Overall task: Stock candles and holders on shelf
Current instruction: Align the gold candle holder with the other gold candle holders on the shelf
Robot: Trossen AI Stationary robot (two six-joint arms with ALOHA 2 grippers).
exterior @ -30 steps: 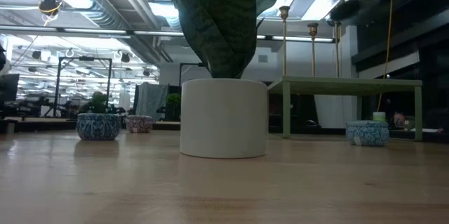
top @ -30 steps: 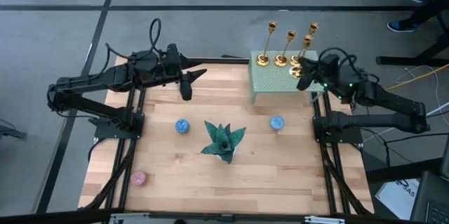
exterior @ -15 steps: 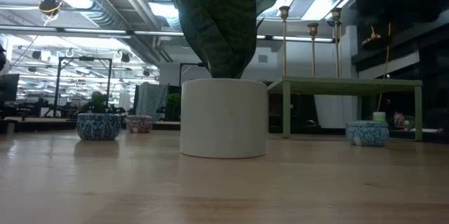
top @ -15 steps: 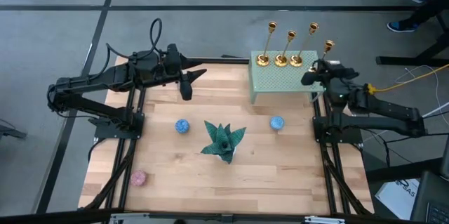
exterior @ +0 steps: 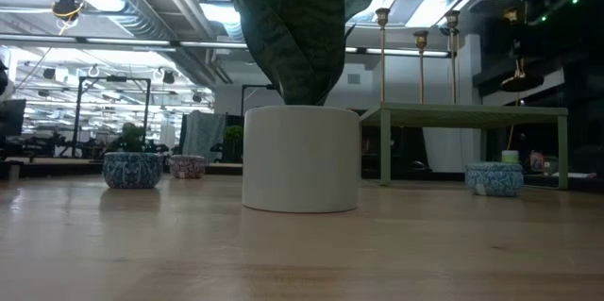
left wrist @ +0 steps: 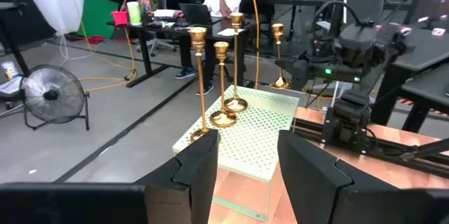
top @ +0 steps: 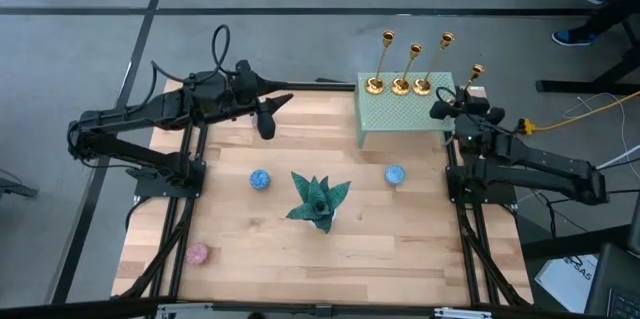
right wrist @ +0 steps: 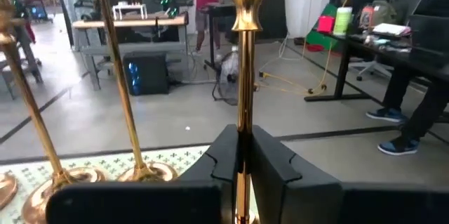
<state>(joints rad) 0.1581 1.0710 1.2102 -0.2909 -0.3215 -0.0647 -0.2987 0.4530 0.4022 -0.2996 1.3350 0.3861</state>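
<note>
The pale green shelf point(top: 400, 117) stands at the table's far right. Three gold holders point(top: 400, 85) stand by their bases along its far edge. My right gripper point(top: 450, 109) is shut on the fourth holder point(top: 474, 75) over the shelf's right end. Two blue candles point(top: 260, 179) point(top: 394, 174) and a pink candle point(top: 197, 254) lie on the table. The pink candle looks dull pink-grey in the low view. My left gripper point(top: 270, 117) is open and empty over the far left. My right gripper pinches the holder's thin stem point(right wrist: 243, 155), in its lower part, between the two fingers. The fingers come level from the table's right side and lie across the stem. The holder stands upright and lifted clear, its base point(exterior: 519, 81) a little above the shelf top.
A teal spiky plant ornament point(top: 318, 201) in a white pot point(exterior: 300, 158) stands at the table's middle. The shelf's near half point(left wrist: 261, 136) is bare. People sit at desks in the room beyond the table.
My right gripper has carried the holder from beside the three standing holders toward the table's right edge and a little nearer, and has come lower. The holder has stayed upright in the shut fingers.
</note>
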